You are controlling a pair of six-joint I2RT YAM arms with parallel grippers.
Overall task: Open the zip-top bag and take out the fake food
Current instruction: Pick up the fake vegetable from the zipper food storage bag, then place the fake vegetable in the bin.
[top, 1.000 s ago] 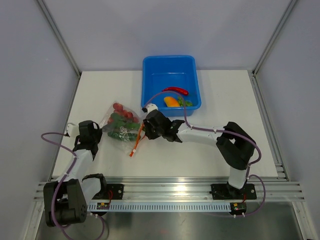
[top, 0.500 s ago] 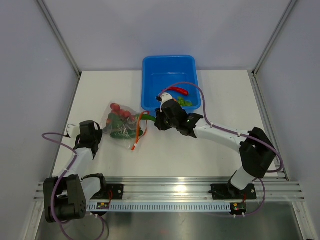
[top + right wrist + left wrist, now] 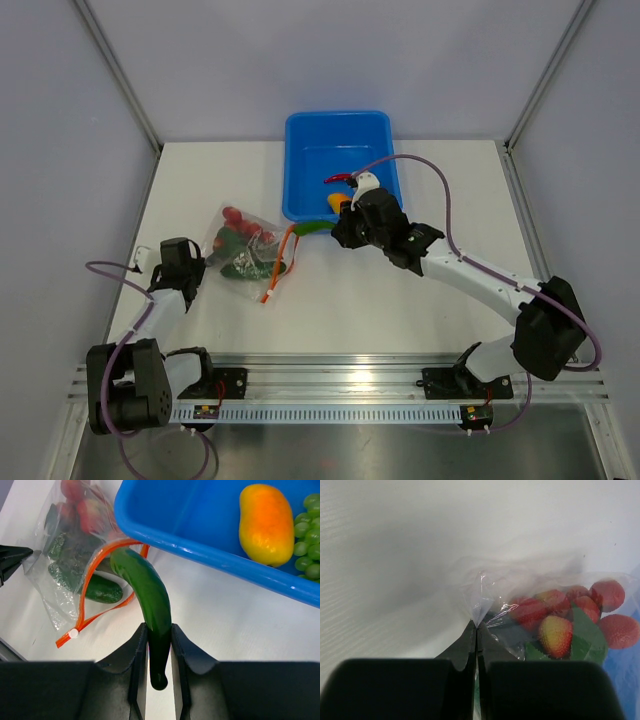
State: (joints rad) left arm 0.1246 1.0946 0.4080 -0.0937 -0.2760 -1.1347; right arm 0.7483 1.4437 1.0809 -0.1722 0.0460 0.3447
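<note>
The clear zip-top bag (image 3: 243, 245) lies on the table left of centre, its orange-red zip mouth (image 3: 277, 262) open toward the right. Inside it are red and yellow strawberries (image 3: 555, 630) and dark green vegetables (image 3: 100, 591). My left gripper (image 3: 198, 262) is shut on the bag's left corner (image 3: 479, 605). My right gripper (image 3: 335, 228) is shut on a long green chili (image 3: 147, 597), held above the table just outside the bag's mouth, near the blue tub's (image 3: 300, 135) front edge. In the tub lie a red chili (image 3: 340, 179), an orange-yellow pepper (image 3: 266, 522) and green grapes (image 3: 311, 535).
The blue tub (image 3: 200, 540) stands at the back centre of the white table. Grey walls with metal posts close off the back and sides. A metal rail runs along the near edge.
My right gripper has pulled the green chili out of the bag's mouth and moved right and back toward the tub. The bag has shifted slightly; my left gripper keeps its hold.
</note>
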